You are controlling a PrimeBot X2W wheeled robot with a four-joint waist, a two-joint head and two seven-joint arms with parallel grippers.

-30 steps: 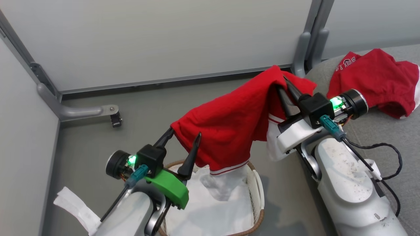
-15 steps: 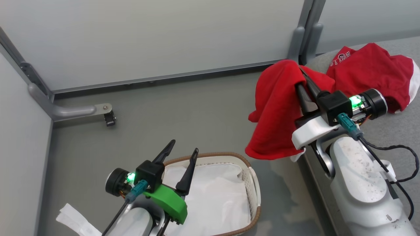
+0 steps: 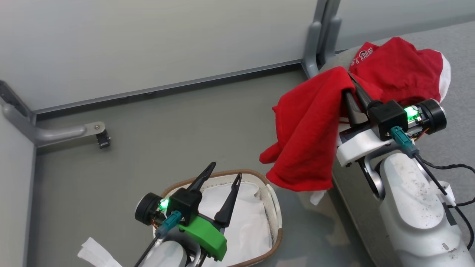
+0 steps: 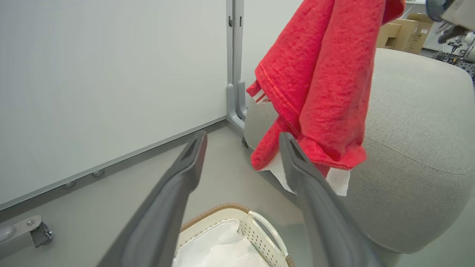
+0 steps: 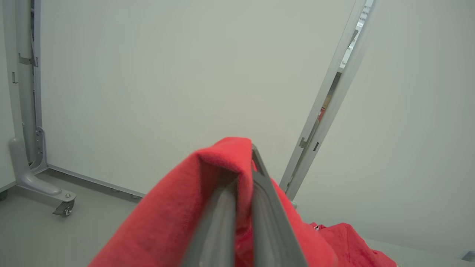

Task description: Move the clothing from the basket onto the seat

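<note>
Garment (image 3: 304, 133) over right tool (image 3: 348, 83), at seat (image 3: 458, 148) edge.

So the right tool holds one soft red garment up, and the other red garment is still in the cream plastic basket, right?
No. The other red garment, with white letters, lies on the grey fabric seat, as the head view shows. The right tool does hold one soft red garment up.

The clothing (image 3: 304, 141) is soft red cloth, a little fuzzy and matt. The seat (image 4: 415, 122) is covered in grey woven fabric, rough-looking. The basket (image 4: 255, 237) is smooth cream plastic with a brown woven rim. The floor (image 3: 167, 129) is smooth, with a weak shine.
</note>
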